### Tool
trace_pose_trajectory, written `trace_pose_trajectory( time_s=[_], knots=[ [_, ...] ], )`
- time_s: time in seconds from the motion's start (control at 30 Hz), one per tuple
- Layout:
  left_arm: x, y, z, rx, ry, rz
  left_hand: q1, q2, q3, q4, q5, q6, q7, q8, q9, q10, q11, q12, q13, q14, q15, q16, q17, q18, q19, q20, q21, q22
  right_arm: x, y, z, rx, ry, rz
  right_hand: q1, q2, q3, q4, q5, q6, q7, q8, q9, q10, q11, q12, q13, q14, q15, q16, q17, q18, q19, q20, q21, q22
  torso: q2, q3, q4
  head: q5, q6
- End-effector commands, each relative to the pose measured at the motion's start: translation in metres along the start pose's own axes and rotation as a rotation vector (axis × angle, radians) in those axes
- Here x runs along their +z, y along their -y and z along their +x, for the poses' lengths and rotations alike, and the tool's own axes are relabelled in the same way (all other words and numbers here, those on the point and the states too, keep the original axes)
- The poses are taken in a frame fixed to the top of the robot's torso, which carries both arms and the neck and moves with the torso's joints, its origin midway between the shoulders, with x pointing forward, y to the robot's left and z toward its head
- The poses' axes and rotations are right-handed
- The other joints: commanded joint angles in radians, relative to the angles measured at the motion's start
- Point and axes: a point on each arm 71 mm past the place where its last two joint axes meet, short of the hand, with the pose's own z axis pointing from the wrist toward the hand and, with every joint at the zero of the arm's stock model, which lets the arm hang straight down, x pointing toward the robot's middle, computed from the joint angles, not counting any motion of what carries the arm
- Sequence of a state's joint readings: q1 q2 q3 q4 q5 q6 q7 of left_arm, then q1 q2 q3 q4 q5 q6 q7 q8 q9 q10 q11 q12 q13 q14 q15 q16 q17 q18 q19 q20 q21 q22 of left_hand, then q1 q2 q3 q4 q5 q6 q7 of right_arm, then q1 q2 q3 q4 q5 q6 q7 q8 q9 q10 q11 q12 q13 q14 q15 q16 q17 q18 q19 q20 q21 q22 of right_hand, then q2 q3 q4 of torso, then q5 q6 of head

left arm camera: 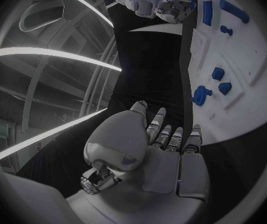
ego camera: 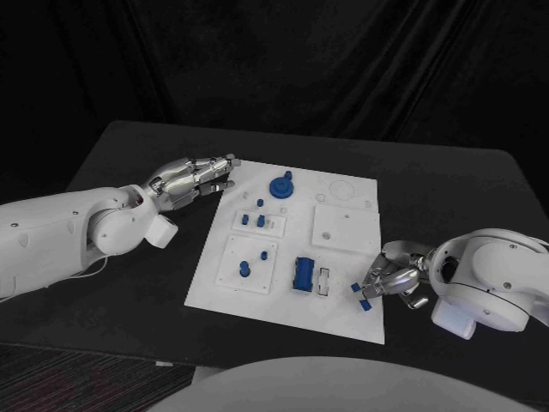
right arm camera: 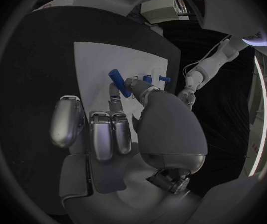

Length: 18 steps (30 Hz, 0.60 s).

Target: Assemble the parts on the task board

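The white task board (ego camera: 336,318) lies in the middle of the black table. On it are a round blue knob part (ego camera: 280,184), several small blue pegs (ego camera: 261,221) and a long blue block (ego camera: 304,273). My right hand (ego camera: 394,279) hovers at the board's right front edge and pinches a short blue rod (right arm camera: 119,82) between thumb and a finger; the rod's end shows below the fingers (ego camera: 364,303). My left hand (ego camera: 196,178) hangs at the board's far left corner, fingers stretched toward it, holding nothing. In the left wrist view the board (left arm camera: 245,119) lies beyond that hand (left arm camera: 165,149).
A square raised plate (ego camera: 345,227) sits on the board's right half, with a faint ring outline (ego camera: 344,188) behind it. Bare black table surrounds the board, and a dark curtain closes the back.
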State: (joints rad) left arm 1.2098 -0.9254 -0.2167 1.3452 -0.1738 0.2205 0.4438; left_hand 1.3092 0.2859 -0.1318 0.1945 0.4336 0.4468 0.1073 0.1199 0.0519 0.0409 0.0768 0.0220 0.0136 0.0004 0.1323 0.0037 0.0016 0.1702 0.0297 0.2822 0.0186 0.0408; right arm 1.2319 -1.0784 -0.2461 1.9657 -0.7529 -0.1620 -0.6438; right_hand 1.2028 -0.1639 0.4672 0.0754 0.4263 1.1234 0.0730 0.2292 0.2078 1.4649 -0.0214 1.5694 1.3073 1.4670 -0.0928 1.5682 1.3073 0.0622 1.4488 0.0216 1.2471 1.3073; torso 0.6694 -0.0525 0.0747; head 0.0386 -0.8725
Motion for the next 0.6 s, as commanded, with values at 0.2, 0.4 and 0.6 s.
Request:
trace_pose_trajectory(
  time_s=[0.2,0.4,0.6],
  knots=[
    [0.001,0.001,0.005,-0.008,0.001,0.01,0.006,-0.002,-0.002,-0.007,0.005,-0.009,0.002,0.0,-0.001,0.006,0.004,0.006,0.001,0.0,0.004,-0.004,-0.002,0.01,0.003,-0.001,0.002,-0.002,0.003,0.002,0.002,0.314,-0.009,0.082,0.0,0.016,-0.005,-0.008,0.003,0.018,-0.029,0.001,0.082,0.106,-0.004,0.001,0.263,0.103,-0.003,0.0,0.258,0.006,0.001,-0.005,-0.003,0.174,0.001,-0.0002,0.0004,0.005,0.0],
    [0.0,0.001,0.003,-0.004,0.011,0.013,0.006,-0.002,-0.002,-0.007,0.005,-0.01,0.002,0.0,-0.001,0.006,0.004,0.006,0.001,0.0,0.004,-0.004,-0.002,0.01,0.005,-0.001,0.003,-0.001,0.006,0.002,0.006,0.419,0.006,0.103,-0.003,0.022,-0.008,-0.009,0.002,0.019,-0.029,0.002,0.084,0.106,-0.003,0.001,0.263,0.102,-0.004,-0.001,0.255,0.007,-0.001,-0.005,-0.007,0.172,0.001,-0.0022,0.0019,0.005,0.0],
    [0.001,0.001,0.004,-0.005,0.007,0.019,0.004,-0.002,-0.002,-0.008,0.005,-0.018,0.003,-0.003,-0.002,0.005,0.005,0.006,0.001,0.0,0.005,-0.004,-0.002,0.01,0.005,-0.001,0.003,-0.001,0.013,0.001,0.013,0.48,0.004,0.114,-0.018,0.038,-0.023,-0.015,-0.032,0.014,-0.029,0.004,0.092,0.106,-0.003,0.001,0.263,0.102,-0.004,-0.001,0.255,0.01,-0.006,-0.005,-0.018,0.169,0.001,-0.002,0.0007,0.004,0.0]
  ],
)
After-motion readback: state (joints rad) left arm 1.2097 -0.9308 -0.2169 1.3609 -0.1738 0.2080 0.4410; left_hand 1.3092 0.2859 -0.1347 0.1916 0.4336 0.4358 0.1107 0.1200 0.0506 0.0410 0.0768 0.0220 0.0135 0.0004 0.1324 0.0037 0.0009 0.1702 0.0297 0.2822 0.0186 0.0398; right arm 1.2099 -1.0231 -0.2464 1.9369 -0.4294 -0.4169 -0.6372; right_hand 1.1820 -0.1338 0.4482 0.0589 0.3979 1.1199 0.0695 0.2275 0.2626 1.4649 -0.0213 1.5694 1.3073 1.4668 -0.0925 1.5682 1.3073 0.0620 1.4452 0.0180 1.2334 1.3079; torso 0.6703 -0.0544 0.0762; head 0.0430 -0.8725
